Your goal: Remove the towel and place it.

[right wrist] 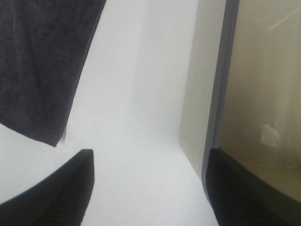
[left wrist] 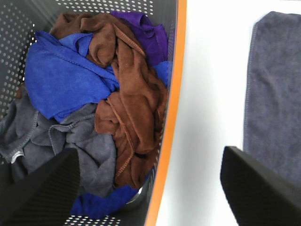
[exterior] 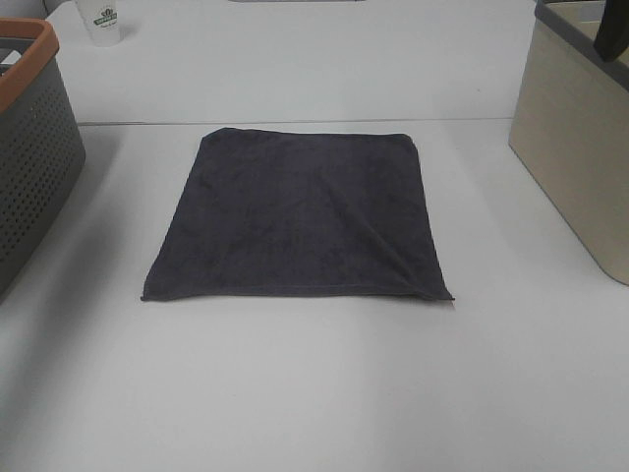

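Left gripper (left wrist: 150,188): we record it spread wide and holding nothing, poised over the orange rim of the grey perforated basket (exterior: 34,157), one finger above the heaped cloths (left wrist: 94,94) inside. Right gripper (right wrist: 150,188): likewise spread and bare, straddling the wall of the beige bin (exterior: 580,167). Towel (exterior: 300,216): charcoal terry, roughly square, hemmed, lying flat at mid-counter (exterior: 314,393) between both containers, its near right corner slightly creased.

Square terry towel (exterior: 300,216): dark charcoal-grey, plain. Flat tabletop (exterior: 314,393): white. Perforated plastic basket (exterior: 29,147): grey, orange rim; contents blue, brown, purple, grey cloths (left wrist: 94,94). Smooth-sided bin (exterior: 575,147): beige, grey rim.
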